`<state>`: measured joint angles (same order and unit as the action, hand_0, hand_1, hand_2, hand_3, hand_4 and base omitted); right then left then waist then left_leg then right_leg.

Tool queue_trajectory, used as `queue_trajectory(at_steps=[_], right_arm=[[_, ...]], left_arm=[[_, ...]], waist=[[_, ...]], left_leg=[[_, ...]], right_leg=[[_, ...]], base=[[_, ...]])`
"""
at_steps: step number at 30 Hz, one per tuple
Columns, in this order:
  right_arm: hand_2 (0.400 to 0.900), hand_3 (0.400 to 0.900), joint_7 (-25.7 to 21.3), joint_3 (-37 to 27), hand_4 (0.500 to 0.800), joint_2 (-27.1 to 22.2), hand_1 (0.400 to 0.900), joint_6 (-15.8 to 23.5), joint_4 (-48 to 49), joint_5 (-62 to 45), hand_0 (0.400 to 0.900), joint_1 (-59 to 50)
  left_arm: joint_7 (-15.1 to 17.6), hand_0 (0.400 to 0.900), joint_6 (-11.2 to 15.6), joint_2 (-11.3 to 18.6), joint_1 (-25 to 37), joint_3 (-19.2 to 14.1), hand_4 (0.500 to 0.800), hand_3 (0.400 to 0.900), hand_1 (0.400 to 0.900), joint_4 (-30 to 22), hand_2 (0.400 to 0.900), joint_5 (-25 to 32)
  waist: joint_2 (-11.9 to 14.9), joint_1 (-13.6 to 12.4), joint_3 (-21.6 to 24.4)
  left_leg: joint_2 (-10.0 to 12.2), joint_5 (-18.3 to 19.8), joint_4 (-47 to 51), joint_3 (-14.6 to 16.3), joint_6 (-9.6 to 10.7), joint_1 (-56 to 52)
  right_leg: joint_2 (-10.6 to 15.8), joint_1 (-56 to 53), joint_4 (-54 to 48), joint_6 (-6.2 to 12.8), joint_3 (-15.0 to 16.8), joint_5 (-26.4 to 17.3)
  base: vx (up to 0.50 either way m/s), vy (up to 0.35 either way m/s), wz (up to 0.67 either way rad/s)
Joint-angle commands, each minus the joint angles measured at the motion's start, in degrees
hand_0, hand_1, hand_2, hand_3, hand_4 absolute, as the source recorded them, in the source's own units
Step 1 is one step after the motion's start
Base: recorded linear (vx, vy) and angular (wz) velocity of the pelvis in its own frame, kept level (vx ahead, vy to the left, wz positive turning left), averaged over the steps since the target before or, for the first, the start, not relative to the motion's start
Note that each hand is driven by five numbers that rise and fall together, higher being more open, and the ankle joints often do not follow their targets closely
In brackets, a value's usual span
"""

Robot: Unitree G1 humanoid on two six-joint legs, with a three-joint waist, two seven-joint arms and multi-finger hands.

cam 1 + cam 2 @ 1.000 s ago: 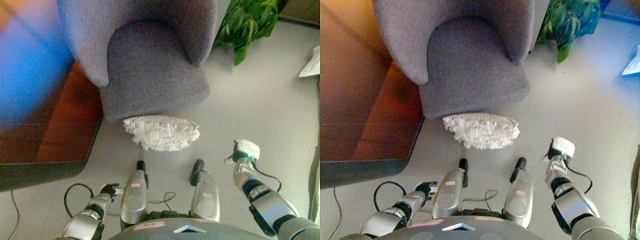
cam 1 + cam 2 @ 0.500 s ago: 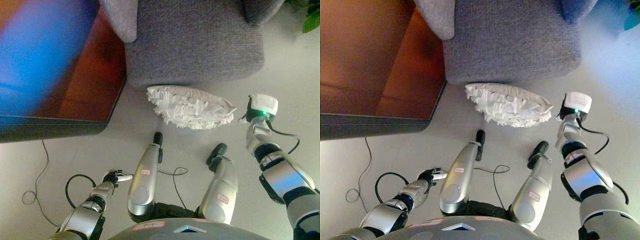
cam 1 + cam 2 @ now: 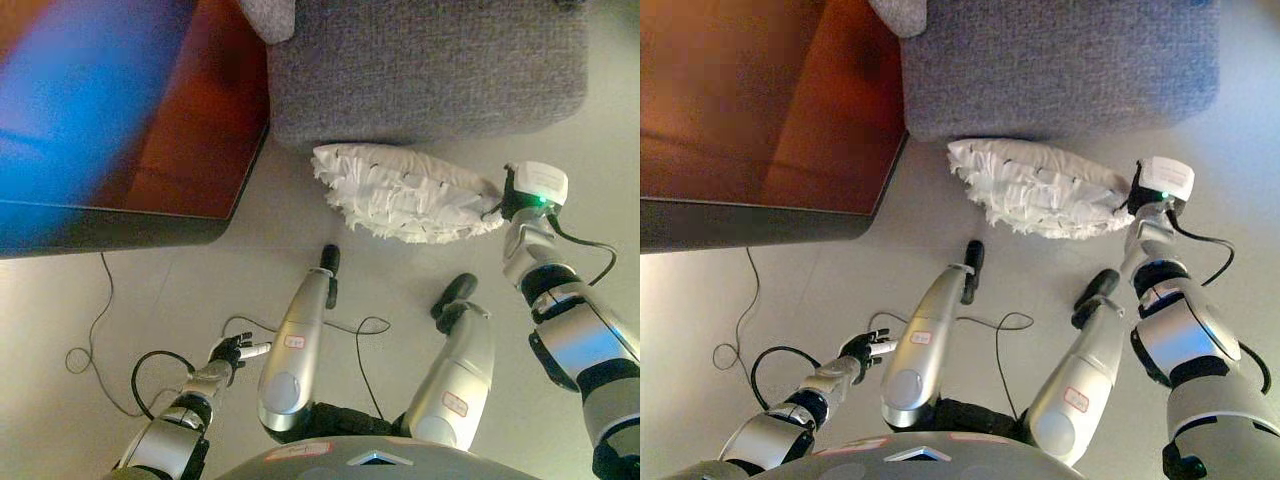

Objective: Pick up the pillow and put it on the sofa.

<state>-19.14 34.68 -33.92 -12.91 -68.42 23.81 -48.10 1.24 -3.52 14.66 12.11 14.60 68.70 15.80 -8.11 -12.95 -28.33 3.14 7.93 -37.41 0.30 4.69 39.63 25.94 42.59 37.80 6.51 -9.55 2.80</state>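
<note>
A white ruffled pillow lies on the grey floor, right against the front of the grey sofa. My right hand is at the pillow's right end and touches it; the hand is plainly visible beside the pillow's edge. My left hand hangs low at the lower left, far from the pillow, with relaxed fingers and nothing in it. The pillow also shows in the right eye view.
A dark reddish-brown wooden piece of furniture stands to the left of the sofa, its edge close to the pillow's left end. A thin cord lies on the floor at the left.
The camera has tilted down and closer, so the sofa and the pillow sit higher in view. My right hand has closed in on the pillow's right end. The left hand stays low.
</note>
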Motion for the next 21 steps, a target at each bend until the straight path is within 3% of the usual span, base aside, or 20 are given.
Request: queue_trajectory(at_steps=[1,4,9,21], right_arm=[[0.9,0.9,0.5,0.6,0.8,-4.9,0.9,2.6,6.0,-2.1,0.9,-4.0],[0.9,0.9,1.3,0.9,0.8,-4.7,0.9,2.8,7.0,-2.4,0.9,-4.6],[0.9,0.9,3.7,1.5,0.8,-4.7,0.9,2.7,8.2,-5.6,0.9,-8.1],[0.9,0.9,9.3,4.6,0.8,-6.5,0.9,2.5,10.3,-9.6,0.9,-17.3]], left_arm=[[0.4,0.9,0.2,3.7,-8.9,2.3,0.8,0.9,0.9,-0.2,0.9,1.3],[0.6,0.9,0.6,3.4,-9.0,2.7,0.8,0.9,0.9,-1.1,0.9,2.3],[1.1,0.9,1.1,3.4,-9.1,3.6,0.8,0.9,0.9,-2.6,0.9,5.3],[1.4,0.9,5.9,3.1,-11.4,3.5,0.8,0.9,0.9,-4.8,0.9,10.1]], waist=[[-1.1,-0.2,0.2],[-1.4,-0.1,-0.3],[-2.2,-0.4,-1.4],[-3.6,-1.8,-1.5]], left_leg=[[2.3,-2.7,3.1,-3.4,1.3,-0.7],[2.7,-0.7,1.2,-3.4,1.6,-0.4],[2.2,-0.7,-0.9,-3.7,1.3,3.3],[0.4,3.0,-15.6,-5.1,0.6,19.3]], right_leg=[[2.6,-1.2,1.0,2.77,7.0,-1.9],[2.4,-0.4,3.1,3.19,7.7,0.0],[1.8,3.4,5.5,2.81,8.3,0.6],[0.5,19.4,19.4,1.73,11.8,5.4]], base=[[-0.02,0.041,-0.06],[0.01,0.047,-0.07],[-0.06,0.033,-0.03],[-0.11,0.025,0.01]])
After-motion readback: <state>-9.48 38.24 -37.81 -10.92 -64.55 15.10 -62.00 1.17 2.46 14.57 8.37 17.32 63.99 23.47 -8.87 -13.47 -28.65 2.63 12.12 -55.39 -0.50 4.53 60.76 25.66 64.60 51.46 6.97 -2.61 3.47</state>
